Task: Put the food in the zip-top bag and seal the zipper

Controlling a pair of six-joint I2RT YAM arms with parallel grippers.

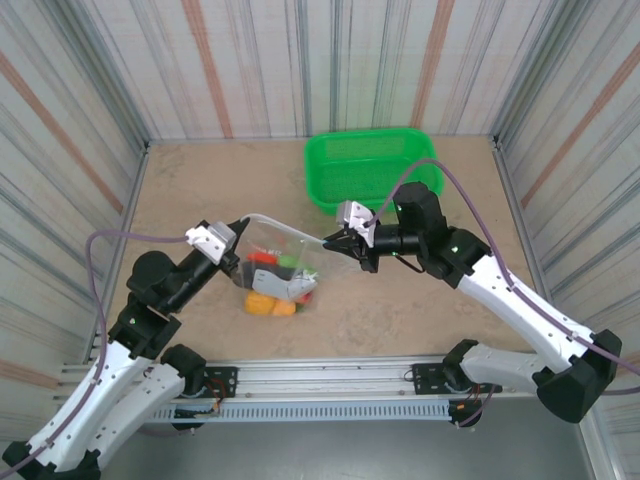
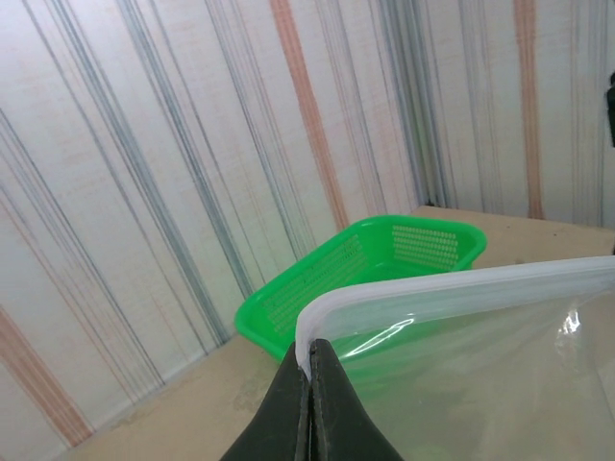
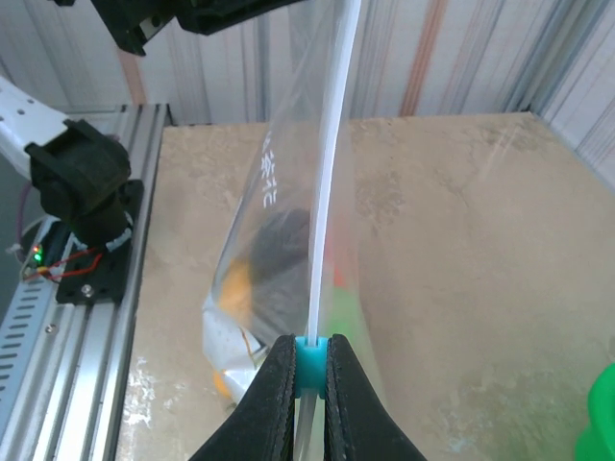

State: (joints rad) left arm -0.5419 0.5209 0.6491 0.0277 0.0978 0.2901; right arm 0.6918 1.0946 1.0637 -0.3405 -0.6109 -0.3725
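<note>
A clear floppy plastic zip-top bag [image 1: 285,250] hung with left gripper [image 1: 240,228] pinching an end of its pale zipper strip [image 1: 280,222] and right gripper pinching the blue slider. Colourful toy foods [image 1: 270,303] sagged inside; a green mesh plastic basket [image 1: 370,165] sat at the far edge of the beige table [image 1: 430,300].

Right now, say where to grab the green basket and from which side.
Probably best to take the green basket by its left rim, coming down from above. It sits upright and open-topped, with a thin wall that is easy to pinch, and that side is unobstructed.
</note>
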